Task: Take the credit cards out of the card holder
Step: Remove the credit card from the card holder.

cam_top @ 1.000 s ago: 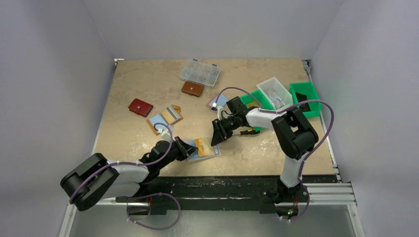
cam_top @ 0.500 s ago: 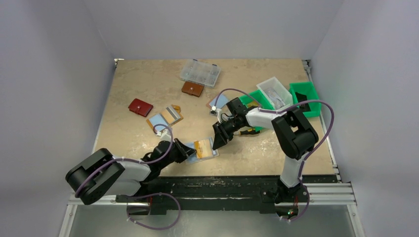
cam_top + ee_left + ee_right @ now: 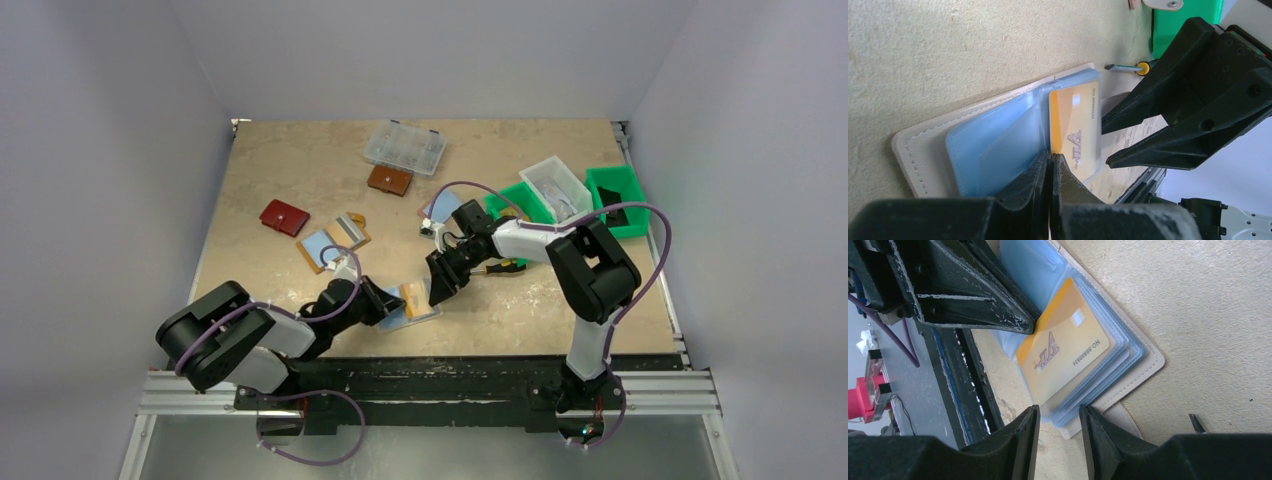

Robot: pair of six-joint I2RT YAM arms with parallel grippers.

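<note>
Pinching card holder [image 3: 923, 147], left end effector [image 3: 1050, 159]

**Card holder hemmed in on three sides**

The left gripper [image 3: 385, 303] blocks the card holder [image 3: 414, 302] on its left and the right gripper [image 3: 438, 289] blocks its right corner. The table [image 3: 300, 160] ends just below. Only the far side lies open. A screwdriver [image 3: 500, 266] lies near the right gripper, and the gap between them looks too narrow to pass, though the view is poor.

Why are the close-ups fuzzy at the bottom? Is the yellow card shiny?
Left wrist view: the left end effector blurs, too near the camera. Right wrist view: the right end effector likewise; the white patch on the yellow card is printed, not glare.
</note>
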